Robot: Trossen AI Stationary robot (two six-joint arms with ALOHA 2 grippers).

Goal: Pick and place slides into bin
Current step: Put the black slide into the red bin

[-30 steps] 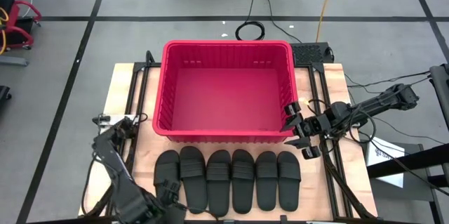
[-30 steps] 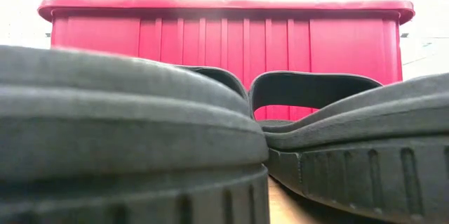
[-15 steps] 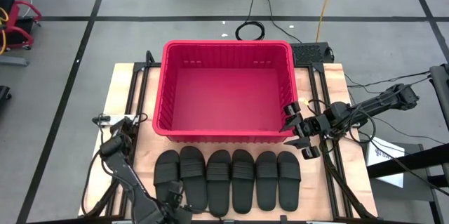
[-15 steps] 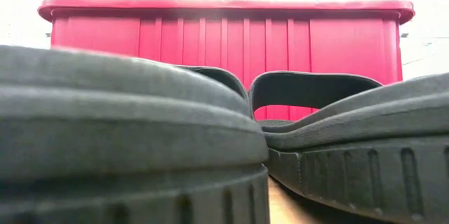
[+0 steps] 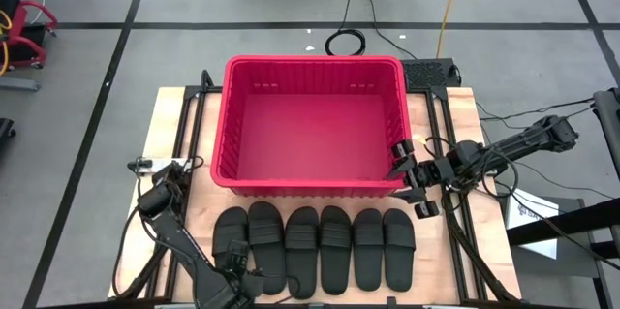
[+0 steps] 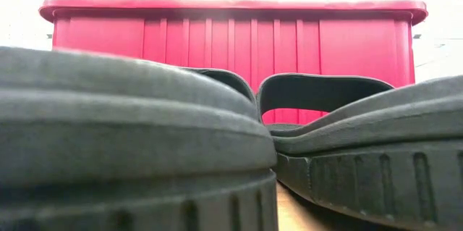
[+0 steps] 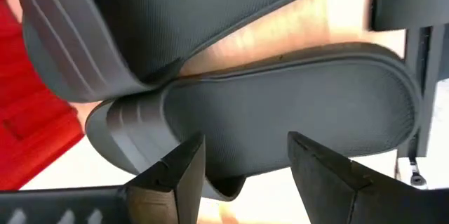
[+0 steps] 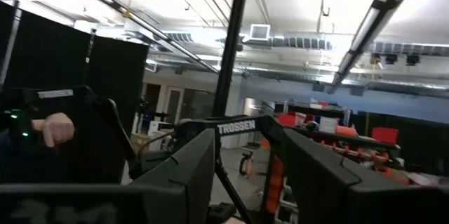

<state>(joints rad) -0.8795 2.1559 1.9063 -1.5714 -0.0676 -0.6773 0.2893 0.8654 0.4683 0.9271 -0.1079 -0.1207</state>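
Resting: six black slides (image 5: 315,247) lie side by side in one row on the wooden table (image 5: 167,120), at 6 o'clock from the bin.
Bin: the red ribbed bin (image 5: 312,125) stands mid-table with nothing inside; in the low view its wall (image 6: 231,50) rises behind the slide soles (image 6: 130,151).
Left gripper: the left gripper (image 5: 239,272) hangs low at 7 o'clock of the table, over the heel end of the leftmost slide (image 5: 232,239); in the left wrist view its fingers (image 7: 175,175) stand spread apart over that slide's sole (image 7: 280,129), holding nothing.
Right gripper: the right gripper (image 5: 412,181) sits at 4 o'clock of the bin, just beside its near right corner, fingers (image 8: 184,171) apart and holding nothing.
Beyond: a person's hand (image 8: 52,129) shows in the room.
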